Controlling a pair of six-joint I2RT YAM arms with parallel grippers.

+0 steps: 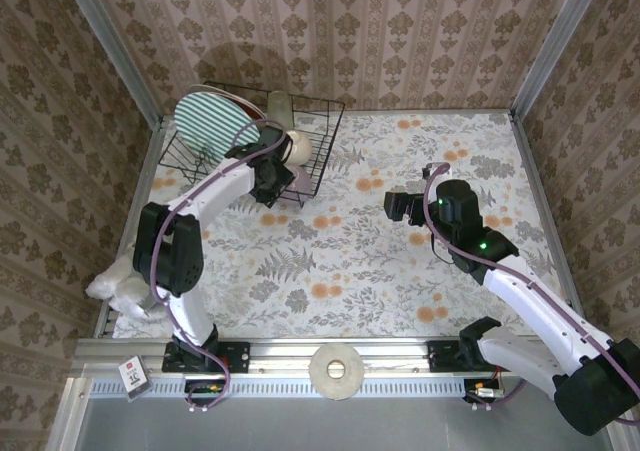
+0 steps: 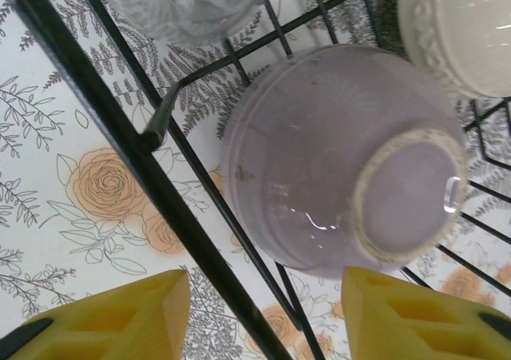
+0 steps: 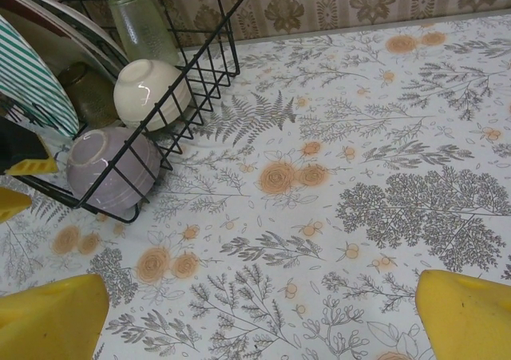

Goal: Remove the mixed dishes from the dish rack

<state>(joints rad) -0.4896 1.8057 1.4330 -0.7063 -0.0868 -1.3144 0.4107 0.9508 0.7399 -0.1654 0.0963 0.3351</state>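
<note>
The black wire dish rack (image 1: 322,131) stands at the table's far left. A green-striped plate (image 1: 212,121) stands upright in it with other plates behind. The lilac bowl (image 2: 335,152) lies bottom-up in the rack's near corner, beside the cream bowl (image 3: 148,92). An amber cup (image 3: 88,92) and a pale green tumbler (image 3: 142,25) sit behind them, and a clear glass (image 2: 184,5) is close by. My left gripper (image 2: 267,320) hovers at the rack's edge just short of the lilac bowl, fingers apart with a rack wire (image 2: 120,136) between them. My right gripper (image 3: 259,328) is open over the bare cloth.
A white plush dog (image 1: 120,286) lies at the table's left edge near the left arm. A pale ring-shaped disc (image 1: 337,369) rests on the front rail between the arm bases. Patterned walls close in the back and both sides.
</note>
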